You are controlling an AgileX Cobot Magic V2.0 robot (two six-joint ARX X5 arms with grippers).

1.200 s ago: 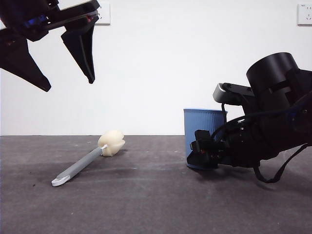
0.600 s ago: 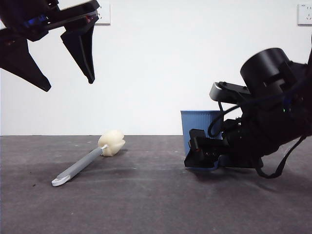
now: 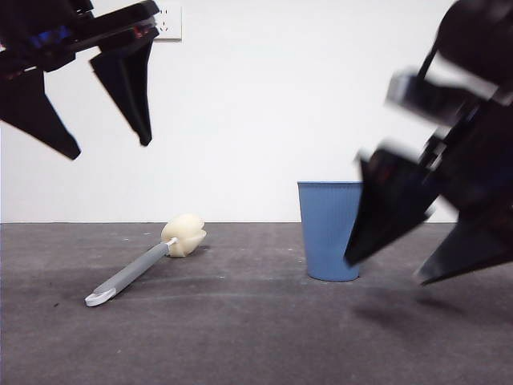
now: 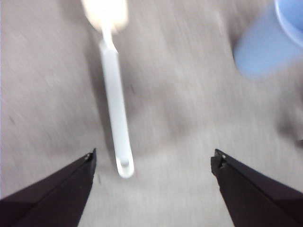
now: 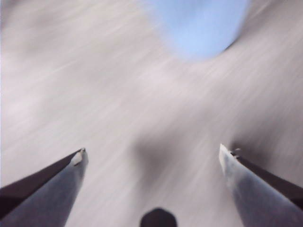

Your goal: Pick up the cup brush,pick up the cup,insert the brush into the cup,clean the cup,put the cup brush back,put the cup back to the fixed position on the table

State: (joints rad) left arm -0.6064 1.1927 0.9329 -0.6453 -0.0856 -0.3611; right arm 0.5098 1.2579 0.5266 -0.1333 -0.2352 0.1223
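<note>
Behind everything, a plain white wall [image 3: 256,96] fills the upper half of the front view, with a pale wall plate [image 3: 169,22] at its top edge, left of centre. Below it, the dark grey table [image 3: 240,329] spans the lower half, matte and faintly scuffed.

At the right edge of the frame, the right gripper [image 3: 429,261] appears large, black and blurred, held above the table with its jaws spread wide and nothing between them. It is just beside the cup, not touching it.

In the upper left corner, the left gripper [image 3: 108,148] hangs high over the table, jaws also wide apart and empty.

Right of centre, the blue ribbed cup [image 3: 329,230] stands upright on the table.

Left of centre, the cup brush [image 3: 144,262] lies flat on the table, its cream sponge head toward the wall and its white-tipped grey handle pointing to the lower left.
</note>
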